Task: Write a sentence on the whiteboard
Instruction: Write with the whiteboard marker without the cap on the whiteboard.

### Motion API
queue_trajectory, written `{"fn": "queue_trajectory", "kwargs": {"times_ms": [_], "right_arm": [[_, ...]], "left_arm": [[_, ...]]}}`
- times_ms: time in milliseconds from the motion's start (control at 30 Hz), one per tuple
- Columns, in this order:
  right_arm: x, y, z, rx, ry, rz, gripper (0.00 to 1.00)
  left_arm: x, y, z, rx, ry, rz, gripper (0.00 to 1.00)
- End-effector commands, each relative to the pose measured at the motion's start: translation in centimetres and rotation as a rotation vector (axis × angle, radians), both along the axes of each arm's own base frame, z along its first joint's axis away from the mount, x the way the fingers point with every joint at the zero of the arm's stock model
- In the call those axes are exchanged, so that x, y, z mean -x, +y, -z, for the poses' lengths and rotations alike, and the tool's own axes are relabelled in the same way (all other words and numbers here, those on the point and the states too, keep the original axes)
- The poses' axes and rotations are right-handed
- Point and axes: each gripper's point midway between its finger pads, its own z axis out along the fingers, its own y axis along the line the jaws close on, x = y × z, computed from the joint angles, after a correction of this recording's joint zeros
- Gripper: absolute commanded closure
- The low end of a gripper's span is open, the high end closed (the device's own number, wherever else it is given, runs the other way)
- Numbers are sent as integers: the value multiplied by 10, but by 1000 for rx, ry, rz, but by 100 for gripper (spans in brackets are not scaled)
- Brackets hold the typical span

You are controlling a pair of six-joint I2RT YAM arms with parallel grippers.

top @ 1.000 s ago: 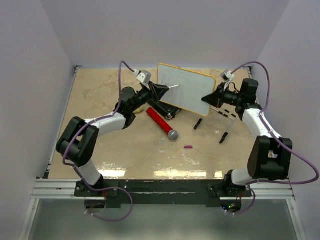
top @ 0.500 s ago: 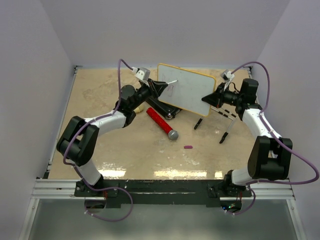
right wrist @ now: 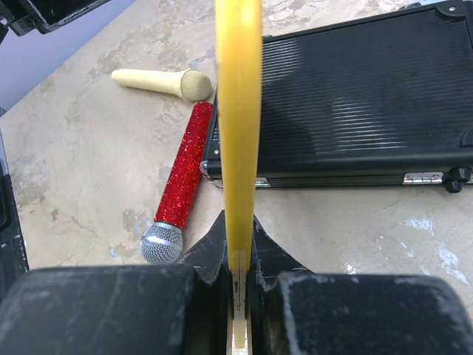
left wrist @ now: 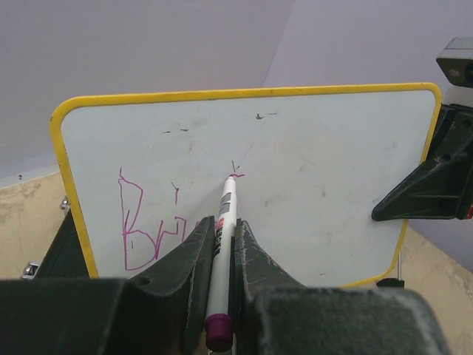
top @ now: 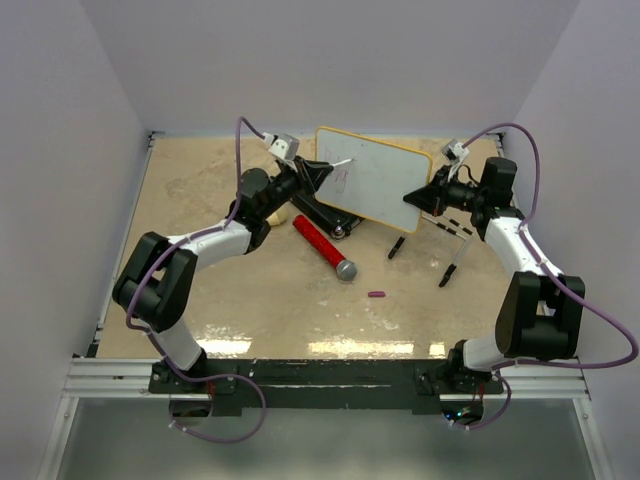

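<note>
Whiteboard (top: 378, 182) (left wrist: 310, 148) stands raised on edge at the back middle of the worktop (top: 250, 295), its white face turned toward the left arm. It sits between the two arms and over the black case (top: 327, 215) (right wrist: 355, 96). On the right wrist view only its yellow rim (right wrist: 238, 111) shows, edge-on.

The case lies flat on the worktop, partly under the whiteboard.

The right tool (top: 412, 195) (right wrist: 238, 225) is closed tight on the right edge of the whiteboard, rim pinched between both fingers. The left tool (top: 325, 172) (left wrist: 223, 231) is closed on a marker (left wrist: 227, 201), which points at the board with its tip touching the white face near the middle.

A red microphone (top: 322, 245) (right wrist: 181, 174) lies on the worktop just in front of the case, silver head toward the arms. A cream microphone (right wrist: 159, 81) lies near its other end.

A white wire stand with black-sleeved legs lies on the worktop below the right tool.

The sentence (left wrist: 144, 222) so far is a few purple letters at the lower left of the face, reading roughly "Bri", with a small fresh mark at the marker tip.

A small purple cap (top: 376, 295) lies alone on the worktop, nearer the arm bases.
</note>
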Motion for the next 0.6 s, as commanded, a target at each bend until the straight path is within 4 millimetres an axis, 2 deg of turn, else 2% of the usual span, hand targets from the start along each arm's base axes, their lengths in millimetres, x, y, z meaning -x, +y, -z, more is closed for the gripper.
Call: {"fn": "queue_trajectory", "kwargs": {"times_ms": [0,567], "right_arm": [[-4,1,-8,13,-37,-13,100],[-3,2,-8,13,-37,-15,100]], "left_arm": [[-15,6,-10,-20,-53,-45,100],[-3,3,26,-82,17,6,100]]}}
